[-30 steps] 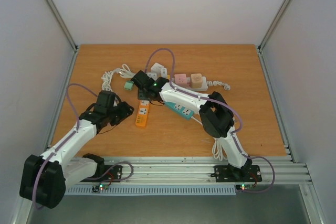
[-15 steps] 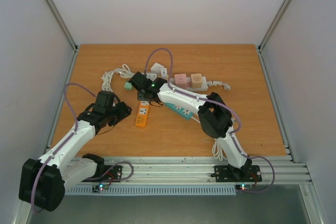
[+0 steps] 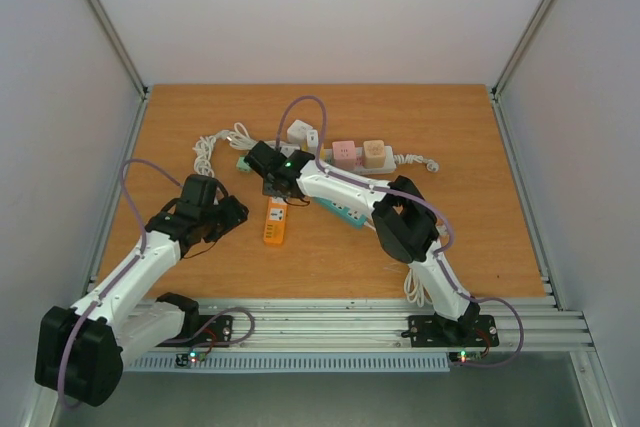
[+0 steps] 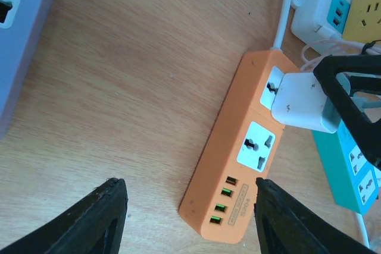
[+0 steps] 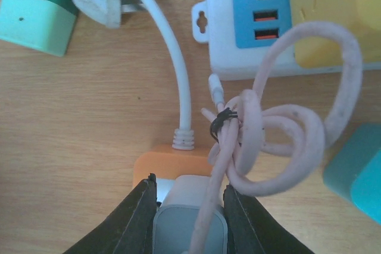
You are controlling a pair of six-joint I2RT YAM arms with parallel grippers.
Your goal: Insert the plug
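The right claw reaches across to the middle of the wooden table and is closed on the white plug, one black finger on each side of its body. In the right wrist view the plug sits between the two fingers, directly over the cord end of the orange power strip. A bundled pink cable, tied with a black band, trails from it.

From the left wrist view the plug covers most of the end socket of the orange power strip, the one nearest the white cord. Whether its pins are fully seated cannot be told. The second socket and the row of four USB ports further along the strip are uncovered.

The left claw hangs just beside the free end of the orange strip, its fingers spread wide with nothing between them and not touching the strip. In the top view it is to the left of the strip.

A teal power strip lies just beside the orange one, on its far side from the left claw. A white power strip with a blue USB panel and a mint-green cube adapter lie beyond the cord end
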